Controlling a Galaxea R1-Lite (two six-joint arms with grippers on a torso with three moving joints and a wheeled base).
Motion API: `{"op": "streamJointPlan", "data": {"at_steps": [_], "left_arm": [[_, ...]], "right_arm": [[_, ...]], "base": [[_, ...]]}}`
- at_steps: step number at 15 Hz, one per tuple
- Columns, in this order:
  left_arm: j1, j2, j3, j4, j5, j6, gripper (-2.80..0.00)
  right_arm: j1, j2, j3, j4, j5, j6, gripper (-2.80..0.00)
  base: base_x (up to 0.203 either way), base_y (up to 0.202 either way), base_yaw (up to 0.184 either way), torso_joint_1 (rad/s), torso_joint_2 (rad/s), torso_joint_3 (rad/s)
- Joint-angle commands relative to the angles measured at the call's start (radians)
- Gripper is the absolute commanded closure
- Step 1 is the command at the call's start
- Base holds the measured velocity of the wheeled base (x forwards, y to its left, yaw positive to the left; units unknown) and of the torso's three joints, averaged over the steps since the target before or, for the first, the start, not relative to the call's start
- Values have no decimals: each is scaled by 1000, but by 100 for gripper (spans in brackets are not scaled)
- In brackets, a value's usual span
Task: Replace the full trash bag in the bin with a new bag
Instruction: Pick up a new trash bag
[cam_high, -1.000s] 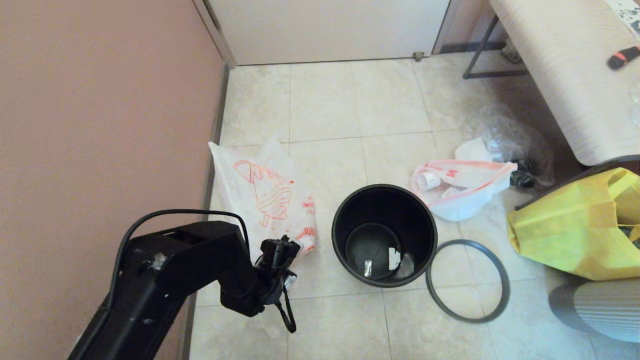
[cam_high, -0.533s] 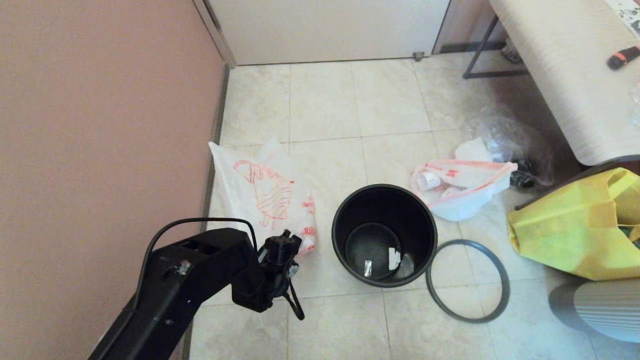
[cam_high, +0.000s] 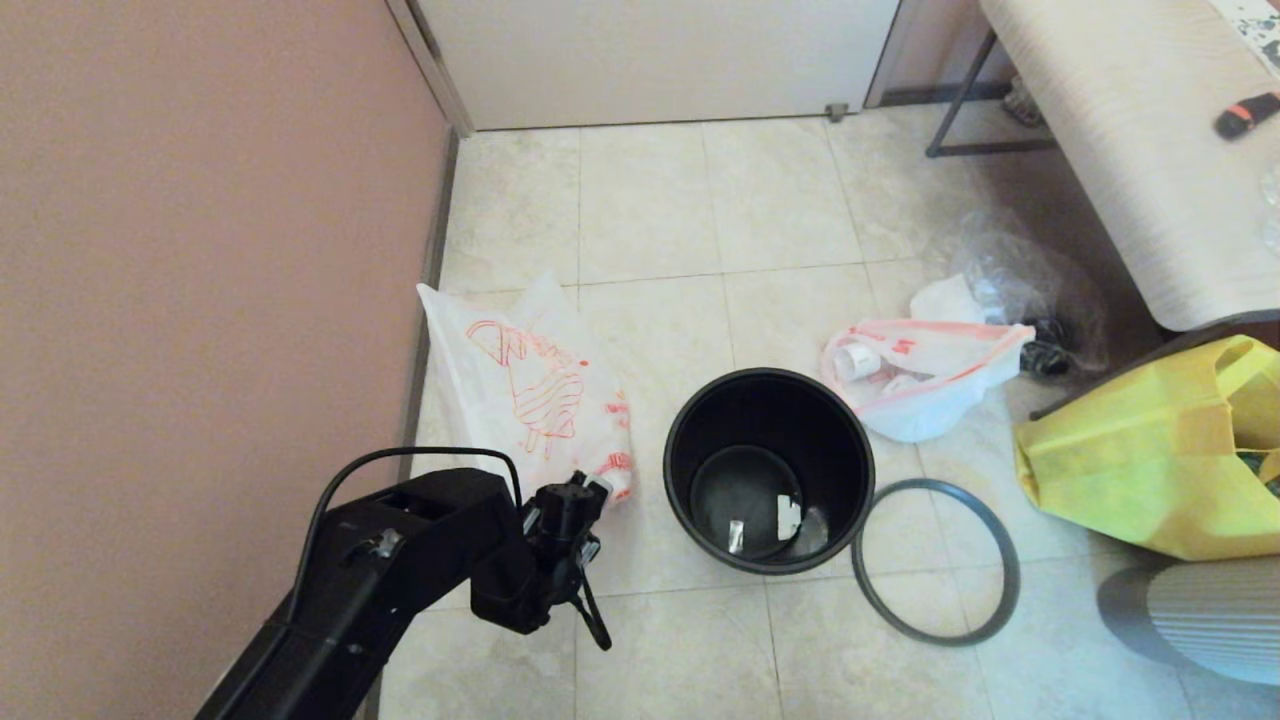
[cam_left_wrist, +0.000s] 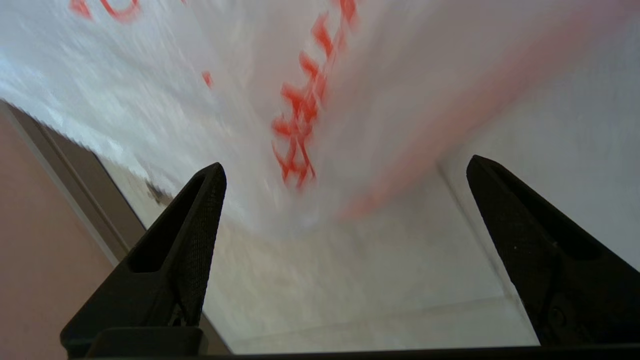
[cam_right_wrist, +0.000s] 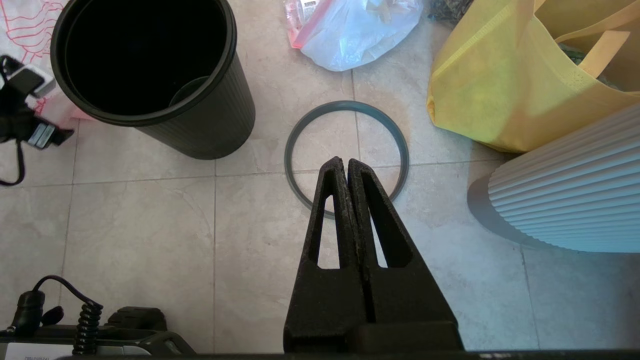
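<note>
The new bag (cam_high: 520, 390), white with an orange-red drawing, lies on the floor by the left wall. My left gripper (cam_high: 585, 492) hovers at its near corner. In the left wrist view the gripper (cam_left_wrist: 345, 167) is open, jaws wide apart, with the bag (cam_left_wrist: 280, 90) just ahead and nothing between them. The black bin (cam_high: 830, 440) stands unlined, small scraps at its bottom. Its grey hoop rim (cam_high: 932, 483) lies flat on the floor to its right. The full trash bag (cam_high: 925, 375) rests behind the bin. My right gripper (cam_right_wrist: 346, 161) is shut and empty, high up and short of the hoop (cam_right_wrist: 347, 103).
A yellow fabric tote (cam_high: 1150, 450) sits at the right, with a white ribbed object (cam_high: 1200, 620) in front of it. A clear plastic bag (cam_high: 1010, 270) lies under the table (cam_high: 1130, 130). The pink wall (cam_high: 200, 250) runs close along the left arm.
My left arm has lowered its opening gripper a little at the new bag's near corner. Nothing else moved.
</note>
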Motion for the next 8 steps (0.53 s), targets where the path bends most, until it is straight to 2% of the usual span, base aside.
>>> {"op": "streamJointPlan", "data": {"at_steps": [1,8], "left_arm": [[2,13,-40,-7,4,4,-280],[14,47,-193,1,23,56,-280]], "right_arm": [[0,2,-1,0,0,-1,0],[0,2,0,0,0,0,0]], "base": [[0,0,0,0,0,0],[0,0,0,0,0,0]]}}
